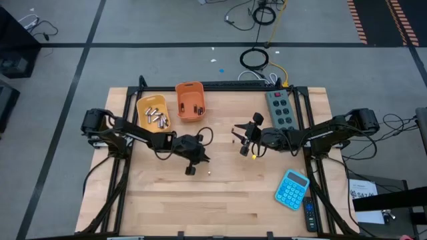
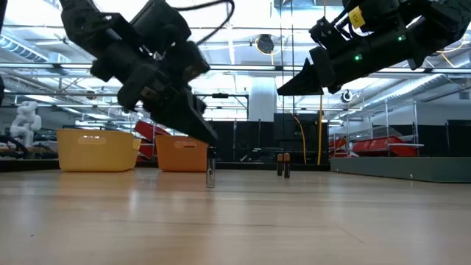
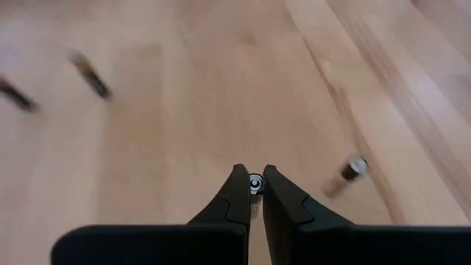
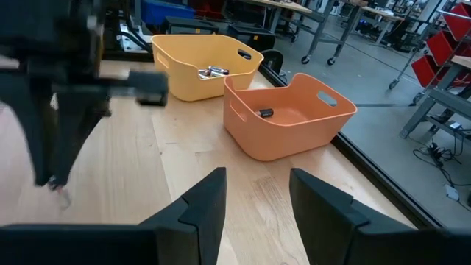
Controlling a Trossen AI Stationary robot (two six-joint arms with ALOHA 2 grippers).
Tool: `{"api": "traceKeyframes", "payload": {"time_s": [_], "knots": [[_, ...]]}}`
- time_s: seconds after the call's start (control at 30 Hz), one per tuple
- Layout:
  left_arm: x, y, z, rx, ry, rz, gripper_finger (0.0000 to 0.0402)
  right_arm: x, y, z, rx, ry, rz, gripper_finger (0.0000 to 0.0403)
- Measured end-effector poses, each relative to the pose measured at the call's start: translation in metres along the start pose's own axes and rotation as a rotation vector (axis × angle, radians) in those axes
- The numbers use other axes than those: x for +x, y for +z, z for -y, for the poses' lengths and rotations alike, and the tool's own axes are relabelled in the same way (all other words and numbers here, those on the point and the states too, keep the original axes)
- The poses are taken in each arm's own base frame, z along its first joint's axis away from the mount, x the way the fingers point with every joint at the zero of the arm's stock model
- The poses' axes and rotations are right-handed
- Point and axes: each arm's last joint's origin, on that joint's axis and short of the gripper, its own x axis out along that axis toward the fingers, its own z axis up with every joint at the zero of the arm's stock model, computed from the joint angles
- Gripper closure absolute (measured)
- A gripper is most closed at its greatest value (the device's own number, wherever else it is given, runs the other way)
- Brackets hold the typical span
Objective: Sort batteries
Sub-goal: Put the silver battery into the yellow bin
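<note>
Standing silvery battery (image 3: 255, 183), end-effector-pinched

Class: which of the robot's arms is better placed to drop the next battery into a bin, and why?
The left. The left gripper is shut on a battery, near the middle of the table. The right gripper is open and empty, raised above the table.

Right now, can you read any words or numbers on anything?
None can be read.
Blue calculator: keys too small.
Grey power strip: no legible label.
White paper by the table's right edge: dark print, blurred.
Silvery battery in the left gripper: markings unreadable.
</note>
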Motion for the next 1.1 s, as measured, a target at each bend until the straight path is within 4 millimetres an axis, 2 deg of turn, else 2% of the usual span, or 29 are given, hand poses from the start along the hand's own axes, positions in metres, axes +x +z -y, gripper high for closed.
{"api": "traceKeyframes", "payload": {"time_s": [0.17, 0.27, 0.4, 0.5, 0.63, 0.73, 0.9, 1.1], "knots": [[-0.026, 0.008, -0.008, 0.008, 0.139, -0.043, 0.0384, 0.0, -0.001, 0.0, -0.003, 0.0, -0.007, 0.0261], [-0.055, 0.013, -0.01, 0.031, 0.304, -0.107, 0.0384, 0.0, -0.001, -0.001, -0.004, 0.002, -0.007, 0.0261], [-0.098, 0.021, -0.009, 0.032, 0.483, -0.105, 0.0384, 0.0, 0.0, -0.001, -0.003, 0.003, -0.005, 0.0261], [-0.126, 0.019, -0.011, -0.024, 0.633, -0.136, 0.0384, 0.0, 0.0, -0.001, -0.003, 0.003, -0.004, 0.0261], [-0.153, 0.004, -0.025, -0.219, 0.845, -0.202, 0.0384, 0.0, 0.001, -0.001, 0.003, 0.002, 0.007, 0.0261], [-0.163, -0.008, -0.041, -0.339, 0.962, -0.264, 0.0384, 0.0, 0.003, -0.001, 0.008, 0.002, 0.023, 0.0261], [-0.167, -0.027, -0.079, -0.471, 1.085, -0.385, 0.0384, 0.0, 0.003, -0.001, 0.009, 0.002, 0.032, 0.0261], [-0.165, -0.063, -0.122, -0.599, 1.047, -0.576, 0.0384, 0.0, 0.003, -0.001, -0.006, 0.002, 0.032, 0.0261]]}}
